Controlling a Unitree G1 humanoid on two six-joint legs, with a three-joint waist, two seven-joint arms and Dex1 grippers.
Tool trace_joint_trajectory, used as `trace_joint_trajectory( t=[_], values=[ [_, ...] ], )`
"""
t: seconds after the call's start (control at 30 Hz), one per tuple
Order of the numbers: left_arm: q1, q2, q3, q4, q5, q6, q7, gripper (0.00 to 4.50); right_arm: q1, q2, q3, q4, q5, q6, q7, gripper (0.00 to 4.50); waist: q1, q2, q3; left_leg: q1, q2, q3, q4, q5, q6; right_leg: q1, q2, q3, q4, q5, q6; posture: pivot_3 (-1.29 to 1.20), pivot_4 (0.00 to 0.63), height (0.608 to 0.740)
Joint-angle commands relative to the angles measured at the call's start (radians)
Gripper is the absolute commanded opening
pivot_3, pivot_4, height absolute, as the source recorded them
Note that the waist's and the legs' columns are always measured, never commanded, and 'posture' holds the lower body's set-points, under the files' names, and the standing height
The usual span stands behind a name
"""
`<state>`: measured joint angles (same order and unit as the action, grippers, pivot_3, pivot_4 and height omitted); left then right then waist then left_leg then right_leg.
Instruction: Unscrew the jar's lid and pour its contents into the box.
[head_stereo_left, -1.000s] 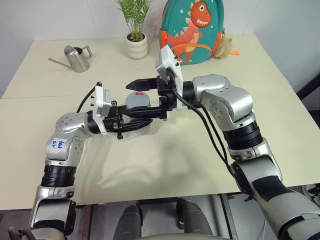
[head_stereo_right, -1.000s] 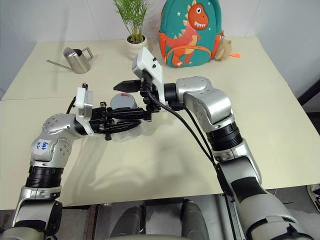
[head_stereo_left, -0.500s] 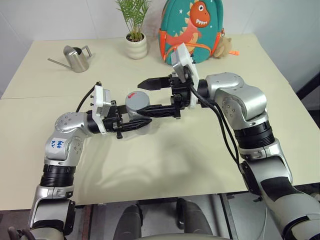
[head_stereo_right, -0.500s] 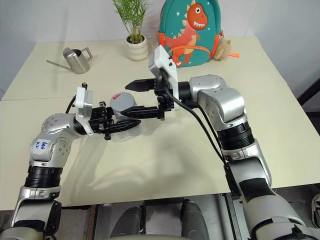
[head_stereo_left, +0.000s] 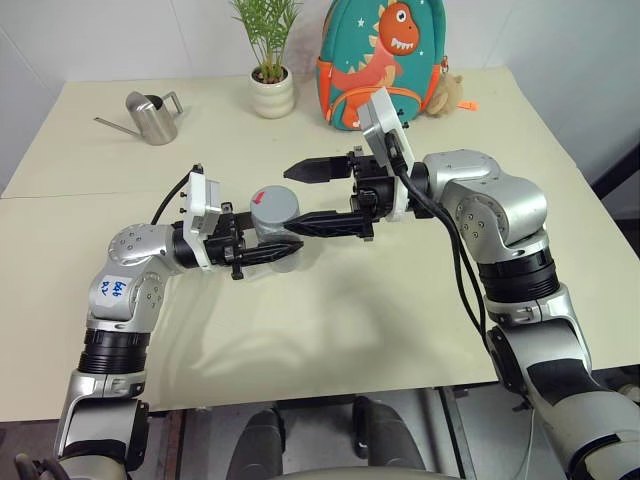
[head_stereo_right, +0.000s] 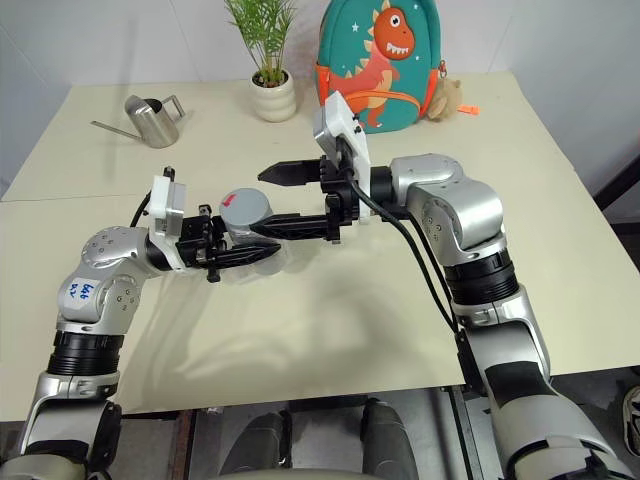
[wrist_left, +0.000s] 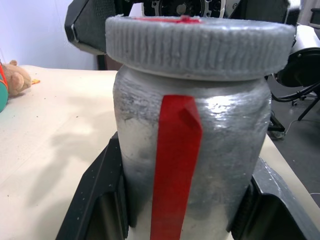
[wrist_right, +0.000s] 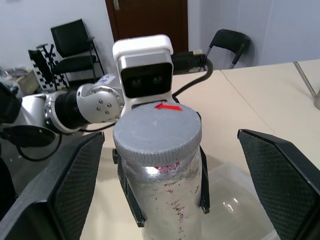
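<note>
My cream table (head_stereo_left: 400, 300) carries a watering can (head_stereo_left: 152, 116), plant pot (head_stereo_left: 273, 93), dinosaur backpack (head_stereo_left: 388, 50) (far edge) and clear box (wrist_right: 235, 200).

Jar (head_stereo_left: 275, 228) upright, greyish cloudy, red strip down its side, raised above table mid-scene. Grey ribbed lid (head_stereo_left: 273, 204) screwed on, red mark on top. Clear shallow box (wrist_right: 235, 200) on table under and beside jar. Contents can't be made out.

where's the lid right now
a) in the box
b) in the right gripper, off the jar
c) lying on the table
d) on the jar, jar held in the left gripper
d: the lid sits on the jar, which the left gripper clamps, while the right gripper stands open, its fingers apart from the lid.
</note>
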<state>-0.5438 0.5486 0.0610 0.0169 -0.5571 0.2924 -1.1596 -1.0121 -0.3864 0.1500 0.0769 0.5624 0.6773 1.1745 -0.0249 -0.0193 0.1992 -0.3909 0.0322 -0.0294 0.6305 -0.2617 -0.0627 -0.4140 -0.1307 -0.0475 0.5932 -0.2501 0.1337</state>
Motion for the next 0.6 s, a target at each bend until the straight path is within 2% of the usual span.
trace_joint_trajectory(
  t=[0.03,0.5,0.6],
  values=[
    [-0.004,0.007,0.013,-0.031,-0.013,-0.006,-0.007,1.92,-0.028,0.009,-0.015,-0.036,0.012,-0.005,-0.006,4.49,0.000,0.000,0.000,0.000,0.000,0.000,0.000,0.000,0.000,0.000,0.000,0.000,0.000,0.000,0.000,0.00,0.150,0.740],
    [-0.003,0.008,0.015,-0.036,-0.013,-0.003,0.000,1.92,-0.037,0.072,0.025,-0.015,-0.033,-0.029,-0.025,4.49,0.000,0.000,0.000,0.000,0.000,0.000,0.000,0.000,0.000,0.000,0.000,0.000,0.000,0.000,0.000,0.00,0.150,0.740],
    [-0.002,0.009,0.016,-0.037,-0.013,-0.001,0.002,1.92,-0.043,0.083,0.019,-0.012,-0.029,-0.037,-0.028,3.60,0.000,0.000,0.000,0.000,0.000,0.000,0.000,0.000,0.000,0.000,0.000,0.000,0.000,0.000,0.000,0.00,0.150,0.740]
  ],
)
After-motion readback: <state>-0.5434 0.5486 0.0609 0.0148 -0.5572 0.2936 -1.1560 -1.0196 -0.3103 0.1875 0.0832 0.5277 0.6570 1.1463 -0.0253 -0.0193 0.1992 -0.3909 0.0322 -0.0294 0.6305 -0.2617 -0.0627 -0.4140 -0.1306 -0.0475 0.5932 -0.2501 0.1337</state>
